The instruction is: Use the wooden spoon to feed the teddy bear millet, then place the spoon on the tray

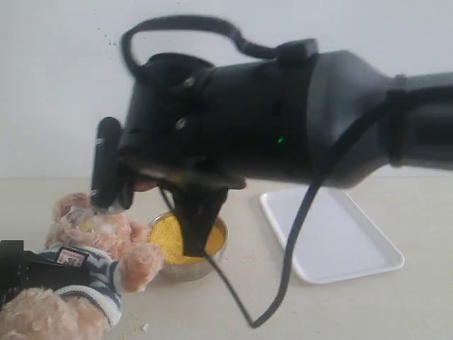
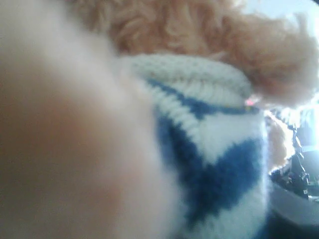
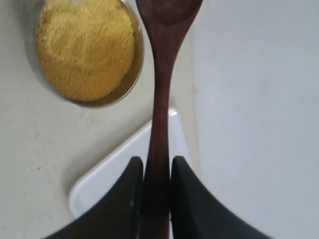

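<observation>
Feeding seems to be in hand: the spoon (image 3: 158, 99) is clamped by its handle in the right gripper (image 3: 157, 163) above the bowl (image 1: 184, 272) of millet (image 3: 84, 47), its scoop seemingly empty. The bear (image 1: 78, 241) is seen just beside the bowl; the left gripper (image 1: 10, 273) cannot be judged open or closed. Next, a steady carry to the tray (image 1: 340, 241), to the right of the bowl, is probably called for.

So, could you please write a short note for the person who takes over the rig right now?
The right gripper is shut on the spoon handle, raised near the bowl of millet.
The left gripper is at the shirt of the bear; its grip cannot be told.
The tray lies beside the bowl, without the spoon.
Done: spoon picked up; whether the bear was fed is unclear.
Left: feed if needed, then spoon onto the tray.
</observation>
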Robot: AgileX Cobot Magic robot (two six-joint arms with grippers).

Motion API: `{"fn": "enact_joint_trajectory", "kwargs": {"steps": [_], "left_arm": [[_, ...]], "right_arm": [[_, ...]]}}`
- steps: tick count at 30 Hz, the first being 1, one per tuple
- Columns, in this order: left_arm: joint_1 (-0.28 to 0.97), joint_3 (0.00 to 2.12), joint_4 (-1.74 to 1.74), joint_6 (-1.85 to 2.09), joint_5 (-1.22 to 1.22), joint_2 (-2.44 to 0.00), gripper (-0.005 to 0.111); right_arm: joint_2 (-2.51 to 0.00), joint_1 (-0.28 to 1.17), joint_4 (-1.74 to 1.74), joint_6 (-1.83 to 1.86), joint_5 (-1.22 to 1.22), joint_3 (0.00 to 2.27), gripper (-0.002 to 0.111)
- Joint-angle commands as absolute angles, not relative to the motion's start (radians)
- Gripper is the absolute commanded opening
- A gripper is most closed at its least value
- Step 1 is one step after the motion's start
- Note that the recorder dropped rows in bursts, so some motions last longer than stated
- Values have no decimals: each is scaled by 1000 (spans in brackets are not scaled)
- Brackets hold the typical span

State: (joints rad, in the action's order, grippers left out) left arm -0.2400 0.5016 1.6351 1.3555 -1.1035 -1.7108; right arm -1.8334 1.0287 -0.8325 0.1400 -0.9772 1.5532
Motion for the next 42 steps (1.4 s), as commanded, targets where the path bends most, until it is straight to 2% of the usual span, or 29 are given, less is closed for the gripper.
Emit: {"fn": "enact_joint_trajectory", "kwargs": {"steps": [1, 4, 11, 22, 26, 42], "left_arm": [[-235, 500, 1707, 1391, -1071, -1710, 4], [-235, 500, 1744, 1399, -1061, -1710, 4], [-235, 516, 1744, 1429, -1027, -1710, 4], [-235, 541, 1744, 1440, -1017, -1710, 4], [-235, 541, 1744, 1443, -1013, -1710, 4], [-235, 546, 1744, 1458, -878, -1710, 4]], "right_arm": [[-1812, 894, -583, 277, -1009, 1557, 0], [-1812, 811, -480, 317, -1021, 1557, 0], [-1824, 737, -493, 368, -954, 1557, 0], [-1963, 738, -582, 448, -864, 1559, 0], [-1967, 738, -585, 436, -782, 1559, 0], [-1967, 738, -616, 359, -758, 1559, 0]]}}
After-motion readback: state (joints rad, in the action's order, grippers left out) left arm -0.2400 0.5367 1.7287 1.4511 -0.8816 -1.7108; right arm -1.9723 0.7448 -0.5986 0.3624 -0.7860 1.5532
